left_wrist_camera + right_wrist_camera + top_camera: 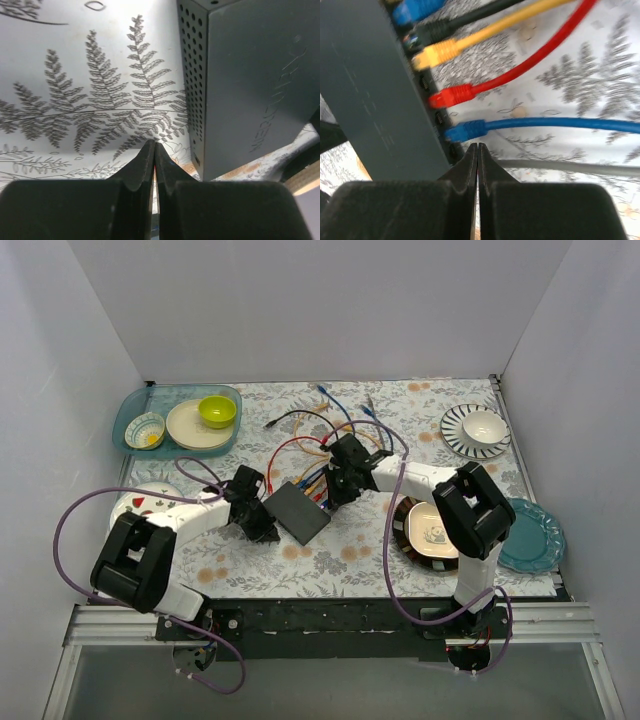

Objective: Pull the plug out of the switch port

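Note:
The switch [297, 512] is a flat black box lying mid-table, with several coloured cables in the sockets on its far-right edge. In the right wrist view the switch [375, 95] has yellow [432, 55], red [451, 96] and blue [465, 130] plugs seated in it. A grey cable [560, 167] runs in just behind my fingertips, and its plug is hidden. My right gripper [478, 149] is shut, its tips at the socket row just below the blue plug. My left gripper [154, 149] is shut and rests on the cloth beside the switch's perforated side [192, 75].
A teal tray [130, 410] with bowls and a plate stands at the back left. A striped plate [455, 435] holding a bowl is at the back right. A teal plate [535, 540] and a black-rimmed panda plate [405, 535] lie on the right. A patterned plate [135, 502] is on the left. Loose cables [330, 425] trail behind the switch.

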